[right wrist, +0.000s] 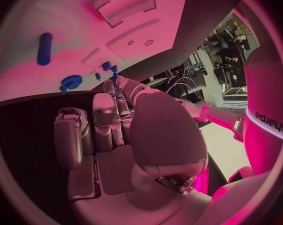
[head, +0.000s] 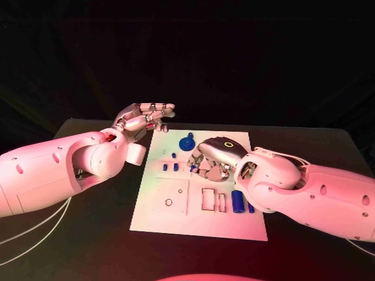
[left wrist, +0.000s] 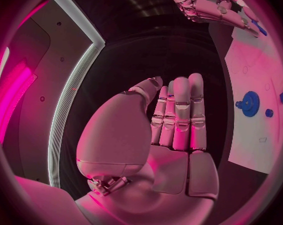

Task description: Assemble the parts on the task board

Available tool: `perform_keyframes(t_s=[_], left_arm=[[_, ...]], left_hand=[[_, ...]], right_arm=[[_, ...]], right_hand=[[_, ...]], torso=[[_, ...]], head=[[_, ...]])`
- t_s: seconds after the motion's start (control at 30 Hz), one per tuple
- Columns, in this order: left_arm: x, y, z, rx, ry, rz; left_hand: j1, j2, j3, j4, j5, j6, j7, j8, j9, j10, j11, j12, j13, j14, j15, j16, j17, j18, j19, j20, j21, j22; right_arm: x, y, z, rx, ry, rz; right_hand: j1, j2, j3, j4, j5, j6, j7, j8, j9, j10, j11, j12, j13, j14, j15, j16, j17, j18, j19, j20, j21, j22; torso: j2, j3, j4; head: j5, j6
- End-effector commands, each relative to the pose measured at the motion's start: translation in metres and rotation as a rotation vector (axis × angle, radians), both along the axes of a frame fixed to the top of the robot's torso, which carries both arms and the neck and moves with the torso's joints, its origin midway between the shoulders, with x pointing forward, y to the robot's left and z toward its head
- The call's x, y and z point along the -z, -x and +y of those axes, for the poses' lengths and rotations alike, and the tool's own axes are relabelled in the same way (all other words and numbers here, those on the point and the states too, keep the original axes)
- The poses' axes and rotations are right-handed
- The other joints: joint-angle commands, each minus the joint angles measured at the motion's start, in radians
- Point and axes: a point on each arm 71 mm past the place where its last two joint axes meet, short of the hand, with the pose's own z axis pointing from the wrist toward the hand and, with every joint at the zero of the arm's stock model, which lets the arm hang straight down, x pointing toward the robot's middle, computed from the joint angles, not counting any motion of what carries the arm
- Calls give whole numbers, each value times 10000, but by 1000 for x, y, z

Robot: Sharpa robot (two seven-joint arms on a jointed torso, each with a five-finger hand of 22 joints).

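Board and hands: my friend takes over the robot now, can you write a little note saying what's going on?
Left hand: open, fingers straight and together, raised off the board's far left corner, holding nothing.
Right hand: over the middle of the board, fingers curled down at a small blue part; cannot tell if it grips it.
Things: gear near the far edge, small pegs left of the right hand, cylinder near the right edge.
Done: cannot tell.
Left: place the loose parts.
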Motion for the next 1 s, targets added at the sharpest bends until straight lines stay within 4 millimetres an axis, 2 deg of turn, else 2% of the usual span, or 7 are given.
perform_keyframes(t_s=[0.03, 0.17, 0.23, 0.47, 0.7, 0.8, 1.0], left_arm=[[-1, 1, -3, 112, 1, -91], [-1, 1, -5, 159, 15, -83], [-1, 1, -6, 182, 24, -83], [-1, 2, -6, 187, 28, -88], [-1, 1, -7, 186, 21, -80], [-1, 1, -7, 189, 20, -75], [-1, 1, -7, 200, 21, -67]], left_hand=[[-27, 73, -52, -16, -27, -89, 14, -66, -16, -89, 6, 1, 1, -12, 57, 30, -9, 78, 86, 19, -44, -9], [-17, 81, -52, -25, -24, -93, 15, -62, -17, -92, 5, 7, 2, -13, 58, 31, -11, 78, 89, 21, -50, -13], [16, 97, -44, -52, -12, -97, 17, -54, -18, -98, 4, 16, 5, -17, 58, 33, -17, 81, 95, 23, -59, -20], [31, 101, -42, -67, -8, -103, 18, -53, -19, -104, 5, 19, 6, -20, 58, 34, -20, 82, 98, 24, -64, -24], [58, 101, -44, -99, -7, -148, 29, -63, -30, -132, 15, 23, 6, -28, 62, 36, -28, 83, 106, 27, -77, -33], [67, 105, -46, -114, -7, -186, 40, -70, -40, -149, 23, 27, 7, -33, 67, 39, -32, 82, 110, 29, -85, -38], [69, 105, -49, -121, -8, -210, 49, -76, -45, -157, 29, 30, 7, -35, 71, 41, -35, 82, 113, 31, -89, -41]], right_arm=[[8, 2, 8, -337, 270, 94], [19, 4, 16, -460, 392, 301], [25, 6, 19, -518, 457, 396], [39, 8, 29, -654, 719, 654], [48, 9, 33, -741, 894, 847], [51, 9, 34, -774, 950, 917], [54, 9, 35, -791, 1026, 989]], right_hand=[[-123, 13, 12, -48, 30, -1, 30, 34, 10, 52, 11, -59, 9, 171, -53, 52, 15, -145, 355, -54, 15, 1642], [-127, -5, 19, -77, 47, -3, 35, 29, 14, 52, 14, -67, 11, 171, -51, 68, 30, -148, 362, -52, 28, 1656], [-127, -5, 19, -79, 49, -3, 36, 29, 15, 53, 14, -67, 12, 172, -50, 81, 43, -150, 365, -51, 32, 1660], [-135, -10, 18, -84, 53, 1, 37, 29, 18, 57, 16, -67, 14, 174, -49, 92, 54, -151, 367, -50, 38, 1666], [-148, -22, 12, -95, 59, 5, 38, 29, 21, 63, 17, -68, 18, 171, -47, 86, 46, -150, 363, -49, 33, 1662], [-148, -22, 12, -95, 59, 5, 38, 29, 21, 63, 17, -68, 18, 171, -47, 86, 46, -150, 363, -49, 33, 1662], [-151, -23, 12, -101, 64, 9, 35, 31, 24, 67, 16, -68, 20, 174, -47, 111, 71, -152, 368, -48, 41, 1670]], torso=[[13, -9, 1], [15, -12, -10], [19, 2, -17], [5, 2, 7], [0, 5, -13], [11, 9, -4], [4, 1, -4]], head=[[81, -40], [142, -97], [172, -108], [206, -190], [322, -243], [365, -259], [403, -288]])
